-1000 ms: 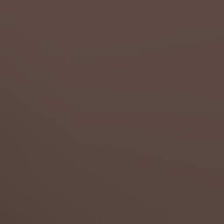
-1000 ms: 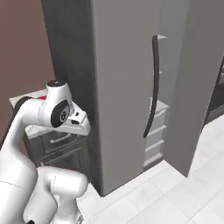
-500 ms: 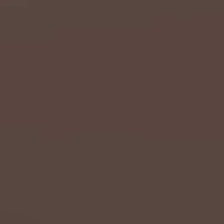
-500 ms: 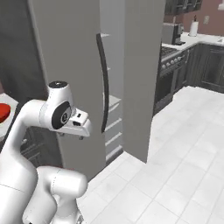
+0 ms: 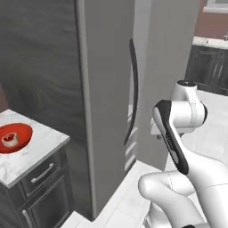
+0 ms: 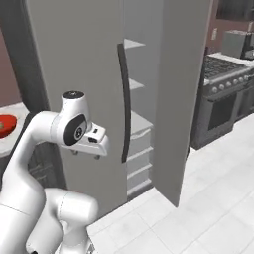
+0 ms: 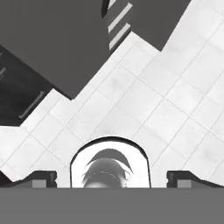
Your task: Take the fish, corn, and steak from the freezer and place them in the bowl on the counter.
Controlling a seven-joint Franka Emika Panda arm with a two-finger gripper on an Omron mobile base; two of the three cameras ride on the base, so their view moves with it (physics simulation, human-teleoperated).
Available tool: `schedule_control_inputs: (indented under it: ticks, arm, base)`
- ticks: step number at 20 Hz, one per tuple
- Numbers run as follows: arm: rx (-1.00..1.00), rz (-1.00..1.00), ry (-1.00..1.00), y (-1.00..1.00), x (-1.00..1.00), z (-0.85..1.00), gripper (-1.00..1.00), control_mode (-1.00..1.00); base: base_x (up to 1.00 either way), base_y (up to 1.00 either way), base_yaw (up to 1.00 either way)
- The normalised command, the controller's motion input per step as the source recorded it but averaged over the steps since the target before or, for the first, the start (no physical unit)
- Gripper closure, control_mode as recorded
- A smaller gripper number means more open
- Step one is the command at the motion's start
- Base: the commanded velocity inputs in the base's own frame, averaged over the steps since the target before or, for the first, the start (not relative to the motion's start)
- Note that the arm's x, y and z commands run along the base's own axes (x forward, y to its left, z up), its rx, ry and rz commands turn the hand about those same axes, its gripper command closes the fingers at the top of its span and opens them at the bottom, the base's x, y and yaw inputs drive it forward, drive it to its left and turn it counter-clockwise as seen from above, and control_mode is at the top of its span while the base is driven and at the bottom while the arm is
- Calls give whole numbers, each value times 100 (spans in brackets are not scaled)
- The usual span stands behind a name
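At nine o'clock in the left base view we see the bowl (image 5: 15, 138), shallow, round and glossy red, resting on the white veined tabletop (image 5: 38, 153) near its far edge; something small and pale with a reddish middle lies inside it, though we cannot tell which food it is. We judge the bowl sits there as the drop-off point, close beside the freezer so each carry stays short. Moving toward twelve o'clock, the freezer (image 5: 107, 89) stands as a tall light-grey cabinet just beside the tabletop, its right-hand door (image 6: 79, 74) swung open toward us and the long dark handle (image 6: 124, 104) running down the edge of the closed left-hand one. Through the gap, in the right base view, we make out pale shelves (image 6: 136, 84) and drawers (image 6: 139, 158) stacked inside; no fish, corn or steak can be picked out on them from here. At three o'clock in that view a dark stove (image 6: 223, 94) stands well apart across the white tiled floor (image 6: 198, 208). The pincer (image 7: 111, 177) hangs folded close to the arm, pointing down at the floor, its tips spread wide and holding nothing. We judge the arm is tucked this way for travel, and the reach into the freezer is not yet begun.
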Motion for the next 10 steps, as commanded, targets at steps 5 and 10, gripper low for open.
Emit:
schedule_control_inputs:
  ticks: [5,10]
  arm:
    - [0,0,0,0,0,0,-100,100]
    - [0,0,0,0,0,0,-100,100]
  base:
    - [6,-64,64]
    - [8,-70,68]
